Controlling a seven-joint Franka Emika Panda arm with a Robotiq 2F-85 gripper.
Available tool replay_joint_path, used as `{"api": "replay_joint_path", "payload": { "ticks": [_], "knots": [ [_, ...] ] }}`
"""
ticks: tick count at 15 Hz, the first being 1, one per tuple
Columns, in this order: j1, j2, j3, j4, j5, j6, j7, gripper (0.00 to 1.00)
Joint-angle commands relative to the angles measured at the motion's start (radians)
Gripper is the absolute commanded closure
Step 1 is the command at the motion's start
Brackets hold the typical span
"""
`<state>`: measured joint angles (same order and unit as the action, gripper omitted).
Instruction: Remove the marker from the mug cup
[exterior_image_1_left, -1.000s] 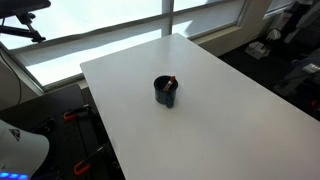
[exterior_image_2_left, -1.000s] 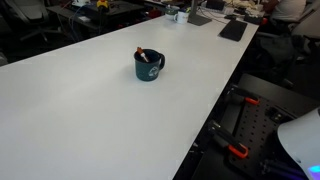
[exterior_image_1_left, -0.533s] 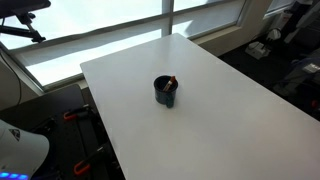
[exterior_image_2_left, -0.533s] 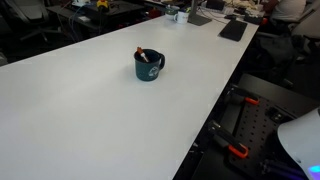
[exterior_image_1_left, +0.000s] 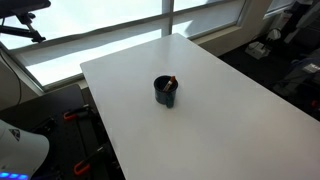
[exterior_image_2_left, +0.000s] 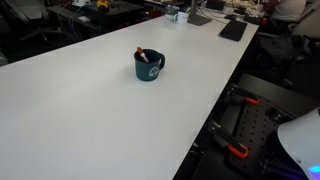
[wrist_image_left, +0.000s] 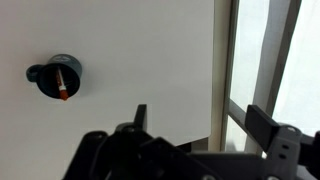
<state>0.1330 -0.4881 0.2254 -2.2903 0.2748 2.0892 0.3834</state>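
The dark mug cup (exterior_image_1_left: 165, 91) stands upright near the middle of the white table (exterior_image_1_left: 230, 110); it also shows in an exterior view (exterior_image_2_left: 148, 66) and at the upper left of the wrist view (wrist_image_left: 57, 76). The marker (wrist_image_left: 63, 85) leans inside it, its reddish-orange end sticking up at the rim (exterior_image_1_left: 172, 81) (exterior_image_2_left: 141, 54). My gripper (wrist_image_left: 200, 118) shows only in the wrist view, at the bottom. It is open and empty, high above the table's edge and far from the mug.
Windows (exterior_image_1_left: 100, 30) run behind the table's far edge. Dark office gear (exterior_image_1_left: 290, 50) stands beside the table. A keyboard (exterior_image_2_left: 233, 30) and small items lie at the table's far end. Red-handled clamps (exterior_image_2_left: 238, 150) sit below the table edge.
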Motion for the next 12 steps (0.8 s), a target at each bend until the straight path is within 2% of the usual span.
{"api": "replay_joint_path", "payload": {
  "ticks": [1, 7, 8, 9, 12],
  "knots": [
    [-0.031, 0.036, -0.011, 0.021, -0.037, 0.002, 0.013, 0.00],
    [-0.130, 0.158, -0.080, 0.121, -0.119, -0.014, 0.030, 0.00],
    [-0.133, 0.184, -0.094, 0.143, -0.112, -0.022, 0.022, 0.00],
    [-0.118, 0.121, -0.092, 0.076, -0.107, -0.001, 0.005, 0.00],
    [-0.127, 0.177, -0.110, 0.117, -0.106, -0.001, 0.004, 0.00]
  ]
}}
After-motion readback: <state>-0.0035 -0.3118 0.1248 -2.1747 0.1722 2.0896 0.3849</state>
